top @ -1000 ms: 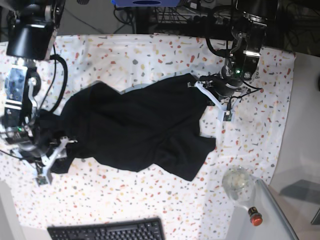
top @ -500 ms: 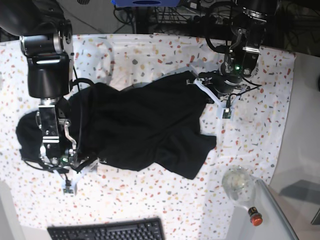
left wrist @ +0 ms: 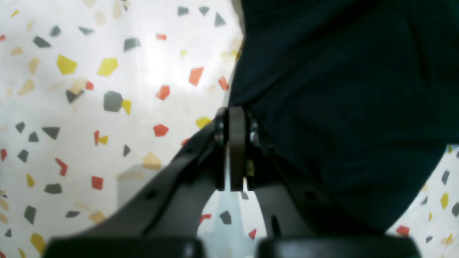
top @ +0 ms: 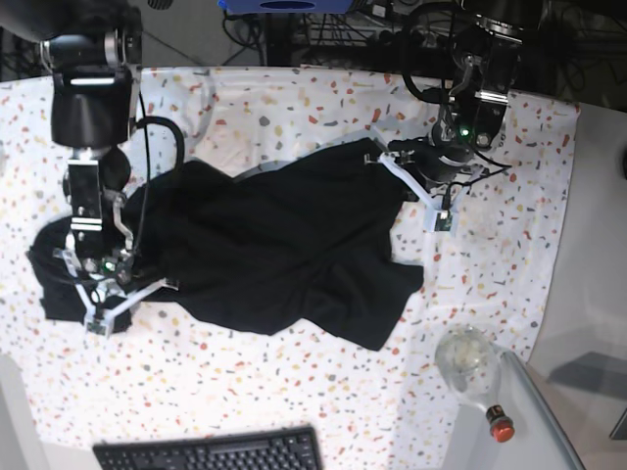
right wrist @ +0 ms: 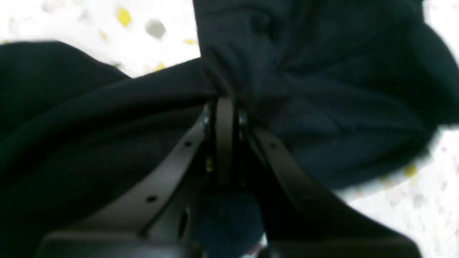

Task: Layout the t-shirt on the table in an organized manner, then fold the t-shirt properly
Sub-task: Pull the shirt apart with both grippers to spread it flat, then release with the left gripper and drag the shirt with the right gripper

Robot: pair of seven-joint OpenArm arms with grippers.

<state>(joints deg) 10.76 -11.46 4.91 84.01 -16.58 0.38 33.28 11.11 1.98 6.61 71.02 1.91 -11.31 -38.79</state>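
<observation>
The black t-shirt lies crumpled across the middle of the speckled table, with a bunched lump at its left end. My left gripper is at the shirt's upper right corner. In the left wrist view this left gripper is shut on the t-shirt's edge. My right gripper is at the shirt's left part. Seen from the right wrist, that right gripper is shut, and the t-shirt's fabric gathers into folds at its tips.
A black keyboard lies at the table's near edge. A clear round glass vessel and a small red-topped object sit at the lower right, beside a grey surface off the cloth's right edge. Cables and dark equipment crowd the far side.
My right arm came down onto the shirt's left part, and its jaws went from open to shut on the fabric. The left gripper has kept its hold.
</observation>
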